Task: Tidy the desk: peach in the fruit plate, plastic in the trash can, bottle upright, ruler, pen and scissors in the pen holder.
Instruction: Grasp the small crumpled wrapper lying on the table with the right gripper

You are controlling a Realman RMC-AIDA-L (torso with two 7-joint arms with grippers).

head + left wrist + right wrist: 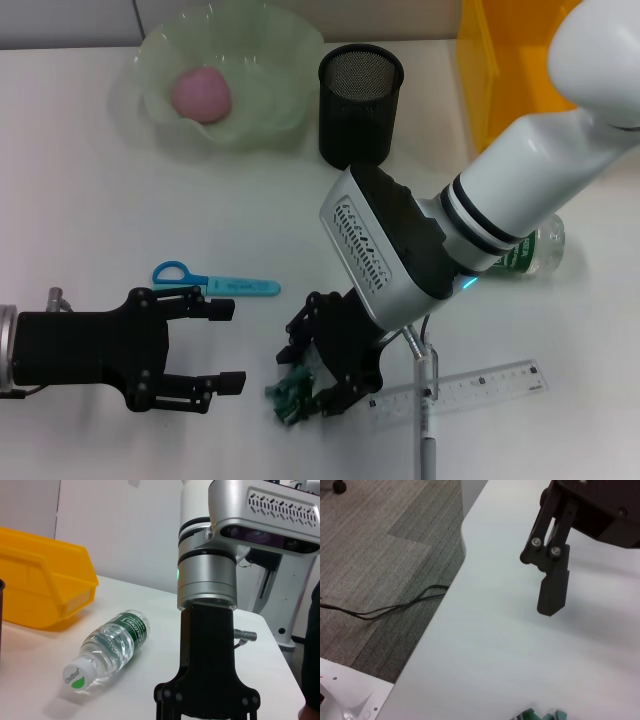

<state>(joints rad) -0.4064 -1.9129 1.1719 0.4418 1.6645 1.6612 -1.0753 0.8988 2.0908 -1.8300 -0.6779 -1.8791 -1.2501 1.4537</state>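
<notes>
- Reaching down to the white desk (80, 180), the right gripper (312, 385), black and carried on a white and silver arm, is closing its fingers around a crumpled piece of green plastic (287, 393) near the front edge.
- Hovering low at the front left, the left gripper (222, 346), also black, is holding its two fingers spread wide apart with nothing between them.
- Lying flat just beyond the left gripper, a pair of small scissors with light blue handles and a blue sheath (215, 281) is pointing to the right.
- Sitting at the back left, a pale green translucent fruit plate with a wavy rim (270, 50) is holding a pink peach (200, 94) in its bowl.
- Standing upright just to the right of the plate, a black mesh pen holder (359, 105) is showing its open top.
- Lying on its side under the right arm, a clear plastic water bottle with a green label and white cap (110, 650) is resting on the desk, near a yellow plastic bin (45, 585) at the back right corner.
- Lying flat at the front right, a clear plastic ruler (470, 390) is stretching sideways, just beside the right gripper.
- Crossing over the ruler, a silver pen (426, 410) is running towards the front edge.
</notes>
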